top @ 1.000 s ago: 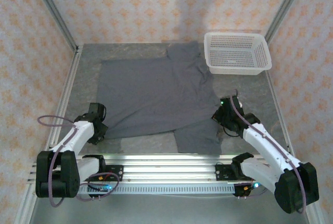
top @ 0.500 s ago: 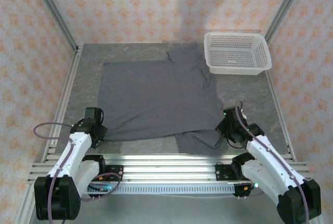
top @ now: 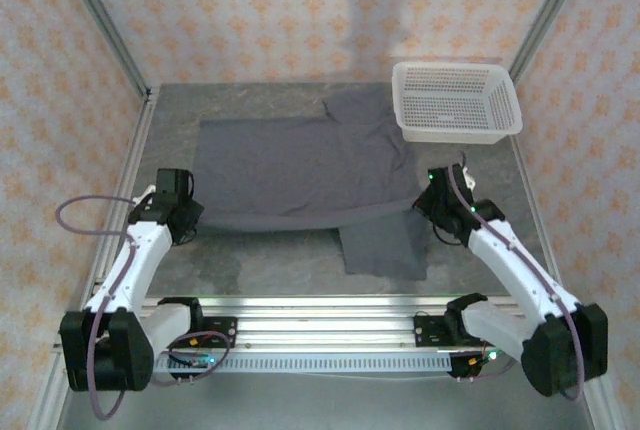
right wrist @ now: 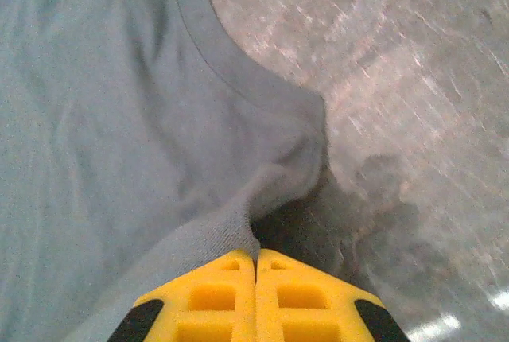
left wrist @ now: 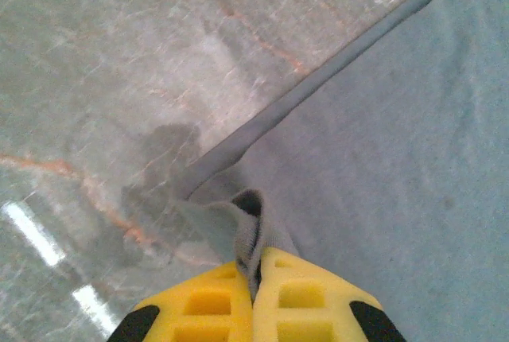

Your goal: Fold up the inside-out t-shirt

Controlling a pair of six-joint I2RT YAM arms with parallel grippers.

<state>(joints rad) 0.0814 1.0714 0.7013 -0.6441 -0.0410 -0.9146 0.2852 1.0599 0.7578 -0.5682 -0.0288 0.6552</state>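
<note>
Top view: left pincer and right pincer are each clamped shut on a near corner of the t-shirt. Versus a second ago, the near hem is pulled taut between them and has shifted away from the arm bases, so the fold-over looks started. One flap lies flat on the table, just near-side of the right pincer. The white basket sits beyond the right pincer, just beside the far sleeve, so that side is tight. There is bare table behind both pincers. Left wrist view: left pincer is closed on a bunched corner, shirt is to its right, and open table is ahead-left. Right wrist view: right pincer pinches fabric, shirt is ahead-left, and bare table is to the right.
</note>
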